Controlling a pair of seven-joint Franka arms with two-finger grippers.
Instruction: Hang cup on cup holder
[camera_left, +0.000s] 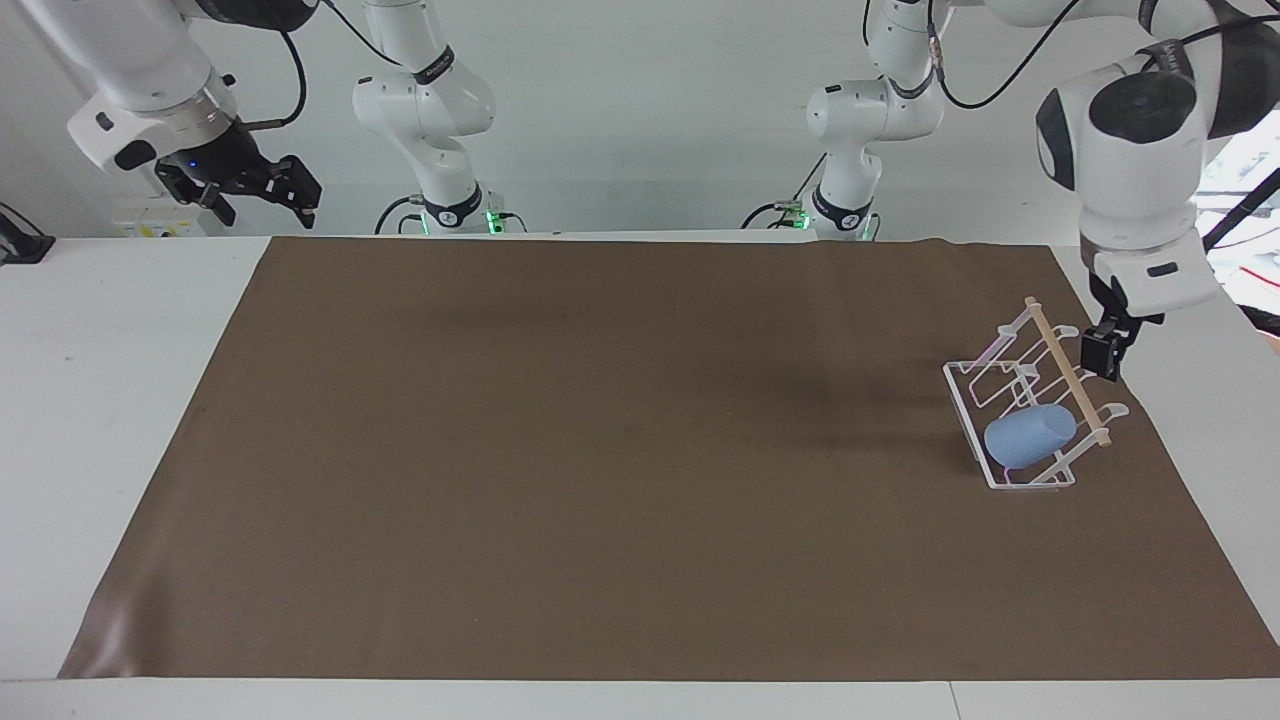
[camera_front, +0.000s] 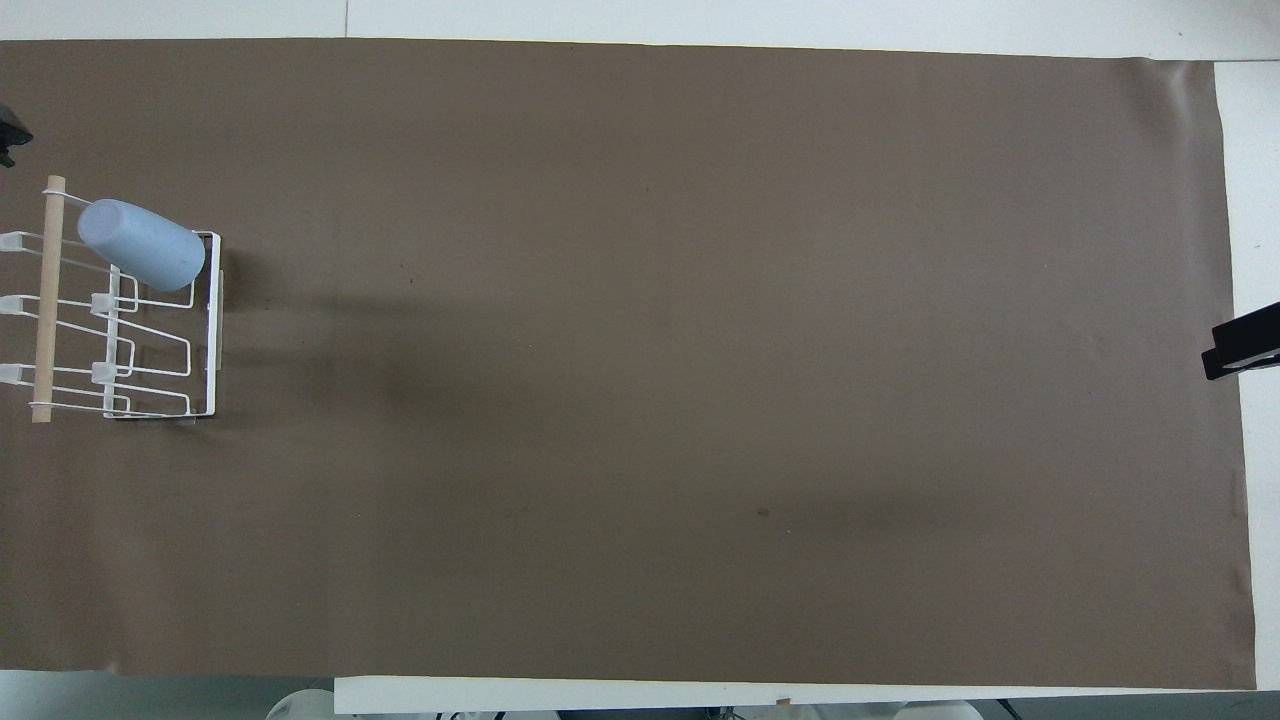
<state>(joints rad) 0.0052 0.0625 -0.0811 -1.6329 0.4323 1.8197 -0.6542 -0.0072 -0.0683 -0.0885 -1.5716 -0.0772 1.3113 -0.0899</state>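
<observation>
The light-blue cup lies tilted on a slanted prong of the white wire cup holder, at the end of the holder farther from the robots. The overhead view shows the cup on the holder just right of the wooden dowel. My left gripper hangs in the air beside the holder's dowel, toward the left arm's end of the table, apart from the cup and holding nothing. My right gripper is open and empty, raised over the right arm's end of the table, and waits.
A brown mat covers most of the white table. The holder stands near the mat's edge at the left arm's end. Two further arm bases stand at the robots' edge of the table.
</observation>
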